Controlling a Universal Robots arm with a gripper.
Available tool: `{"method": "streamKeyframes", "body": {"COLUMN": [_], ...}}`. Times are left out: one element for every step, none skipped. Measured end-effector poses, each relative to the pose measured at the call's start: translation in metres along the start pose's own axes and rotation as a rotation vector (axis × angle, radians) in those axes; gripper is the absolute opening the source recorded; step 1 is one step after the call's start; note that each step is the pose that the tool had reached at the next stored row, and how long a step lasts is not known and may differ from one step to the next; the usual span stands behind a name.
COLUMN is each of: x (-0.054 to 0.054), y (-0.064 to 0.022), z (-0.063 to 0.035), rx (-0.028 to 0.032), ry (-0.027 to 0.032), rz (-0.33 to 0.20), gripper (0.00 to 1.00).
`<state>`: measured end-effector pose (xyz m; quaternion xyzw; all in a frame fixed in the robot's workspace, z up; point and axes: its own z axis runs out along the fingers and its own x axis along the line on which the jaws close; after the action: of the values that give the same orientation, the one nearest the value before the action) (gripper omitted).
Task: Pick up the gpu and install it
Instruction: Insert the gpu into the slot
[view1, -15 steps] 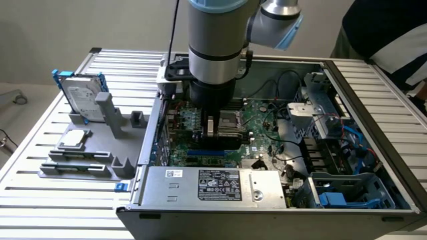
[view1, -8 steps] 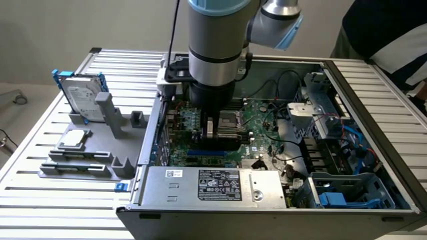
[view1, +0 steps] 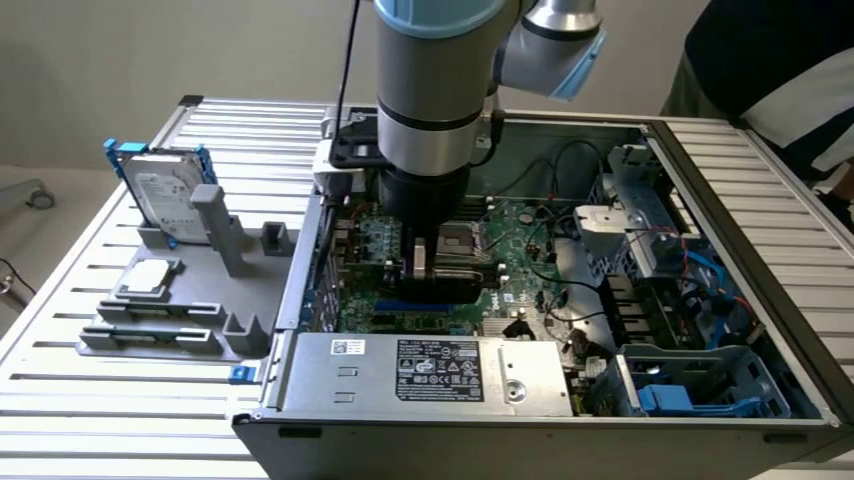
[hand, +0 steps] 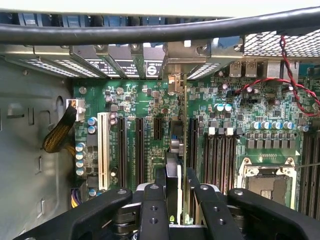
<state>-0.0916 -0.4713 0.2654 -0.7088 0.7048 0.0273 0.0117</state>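
Above the green motherboard (view1: 521, 240): black fingers (hand: 155, 205) of the grey robot arm, partly closed and clamped on both faces of the card.
Held card: flat green circuit-board gpu (hand: 173, 150) with a black glossy cover, upright and edge-on over the motherboard's long black expansion slots.
Seating: cannot tell whether its lower edge touches a slot.
Off the motherboard, exterior view's left: silver hard drive (view1: 167, 190) standing in the grey holder tray on the ribbed metal tabletop (view1: 80, 400).
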Motion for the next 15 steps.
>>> {"method": "streamKeyframes", "body": {"x": [0.0000,0.0000,0.0001,0.0001,0.0002,0.0002,0.0003,0.0003,0.0004,0.0005,0.0005,0.0006,0.0006,0.0007,0.0007], "y": [0.0000,0.0000,0.0000,0.0001,0.0001,0.0001,0.0001,0.0001,0.0001,0.0001,0.0001,0.0001,0.0001,0.0001,0.0001], "z": [0.0003,0.0005,0.0009,0.0012,0.0016,0.0020,0.0024,0.0029,0.0032,0.0037,0.0042,0.0047,0.0051,0.0056,0.0060], "rx": [-0.0007,-0.0018,-0.0029,-0.0042,-0.0054,-0.0066,-0.0075,-0.0082,-0.0089,-0.0094,-0.0102,-0.0110,-0.0118,-0.0126,-0.0132], "ry": [-0.0001,0.0000,-0.0002,-0.0001,-0.0002,-0.0001,-0.0002,0.0000,0.0001,0.0000,-0.0001,-0.0002,-0.0002,-0.0001,-0.0001], "rz": [0.000,0.000,0.000,0.000,0.000,0.000,0.000,0.000,0.000,0.000,0.001,0.001,0.001,0.001,0.001], "gripper": [0.27,0.27,0.27,0.27,0.27,0.27,0.27,0.27,0.27,0.27,0.27,0.27,0.27,0.27,0.27]}}
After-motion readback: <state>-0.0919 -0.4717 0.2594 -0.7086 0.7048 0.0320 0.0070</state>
